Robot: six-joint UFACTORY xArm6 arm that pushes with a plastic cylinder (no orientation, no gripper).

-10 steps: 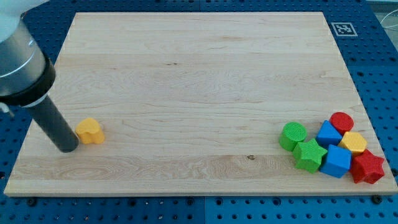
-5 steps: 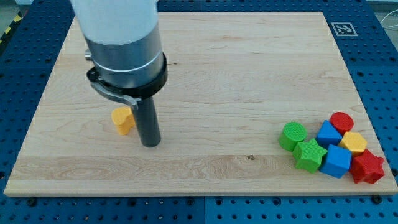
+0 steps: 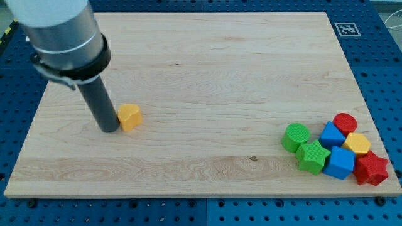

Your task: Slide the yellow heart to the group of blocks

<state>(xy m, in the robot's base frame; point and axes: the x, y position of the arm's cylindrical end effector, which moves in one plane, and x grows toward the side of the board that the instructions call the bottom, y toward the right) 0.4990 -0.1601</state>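
The yellow heart point(image 3: 130, 117) lies on the wooden board point(image 3: 201, 69) at the view's left, well apart from the group. My tip point(image 3: 109, 129) rests on the board just left of the heart, touching or nearly touching its left side. The group sits at the view's lower right: a green cylinder point(image 3: 296, 136), a green star point(image 3: 312, 156), a blue block point(image 3: 332, 134), a blue cube point(image 3: 341, 162), a red cylinder point(image 3: 345, 122), a yellow hexagon point(image 3: 357, 144) and a red star point(image 3: 371, 168).
A black-and-white marker tag point(image 3: 346, 29) sits at the board's top right corner. Blue perforated table point(image 3: 383, 69) surrounds the board.
The heart has shifted right, from the far left to further in. My tip went from left of the heart, across to its right, and is now back on its left side.
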